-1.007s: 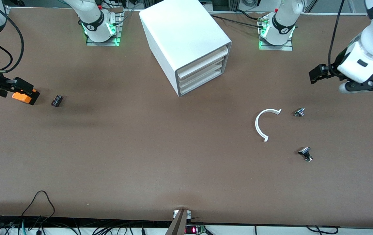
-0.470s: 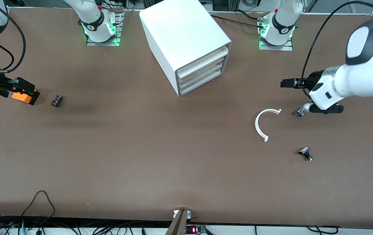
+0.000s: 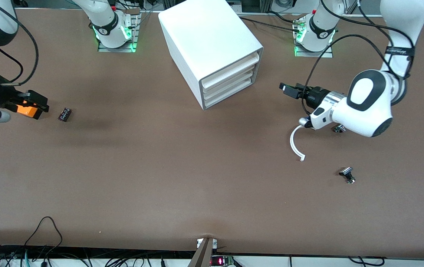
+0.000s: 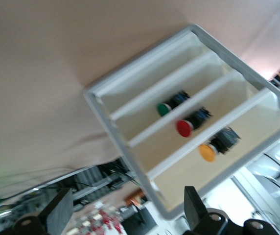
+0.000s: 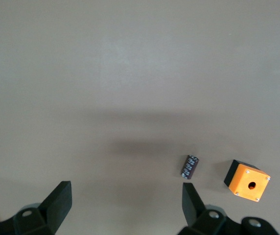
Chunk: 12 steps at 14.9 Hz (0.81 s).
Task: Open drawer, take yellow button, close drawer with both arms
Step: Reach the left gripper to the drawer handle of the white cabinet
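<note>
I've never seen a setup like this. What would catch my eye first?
Probably the big white cabinet standing on the brown table between the two arms' bases, its four compartments open. Next, the left arm's open pincer hanging over the table beside the cabinet, above a white curved piece. The right pincer hovers over an orange cube.

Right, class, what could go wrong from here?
The top compartment sits tight above three like it; the open left gripper could catch the wrong one. The left arm hangs over the white arc and might sweep it. The cube near the open right gripper is orange like the button.
</note>
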Each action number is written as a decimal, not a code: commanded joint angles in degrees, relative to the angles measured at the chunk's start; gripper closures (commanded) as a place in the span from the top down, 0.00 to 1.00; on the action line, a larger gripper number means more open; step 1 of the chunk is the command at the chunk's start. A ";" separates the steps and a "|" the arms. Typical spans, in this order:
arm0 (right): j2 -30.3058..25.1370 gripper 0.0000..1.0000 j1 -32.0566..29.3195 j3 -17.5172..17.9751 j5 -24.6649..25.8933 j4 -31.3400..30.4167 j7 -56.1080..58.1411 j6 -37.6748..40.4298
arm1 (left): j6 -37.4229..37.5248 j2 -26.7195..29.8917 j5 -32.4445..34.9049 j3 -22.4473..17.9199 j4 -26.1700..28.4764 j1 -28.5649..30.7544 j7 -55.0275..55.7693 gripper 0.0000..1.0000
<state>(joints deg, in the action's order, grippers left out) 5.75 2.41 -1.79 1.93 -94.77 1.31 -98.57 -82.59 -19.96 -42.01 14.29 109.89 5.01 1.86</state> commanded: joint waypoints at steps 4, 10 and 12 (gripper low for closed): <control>0.84 1.00 5.22 0.03 -0.43 2.39 -0.34 1.02 | -7.39 -0.78 -11.69 5.55 7.16 -2.99 -6.75 1.00; 0.93 1.00 8.31 0.03 -0.43 2.75 0.09 1.19 | -15.66 -0.78 -14.06 11.80 11.74 -2.99 -10.38 1.00; 0.66 1.00 8.14 -0.14 -0.43 2.75 0.36 1.98 | -17.51 -0.61 -15.03 13.04 13.15 -2.99 -10.38 0.99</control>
<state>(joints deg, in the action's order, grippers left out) 6.45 10.65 -1.53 1.93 -93.02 1.24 -98.25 -98.13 -21.50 -55.08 25.72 120.76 1.38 -6.83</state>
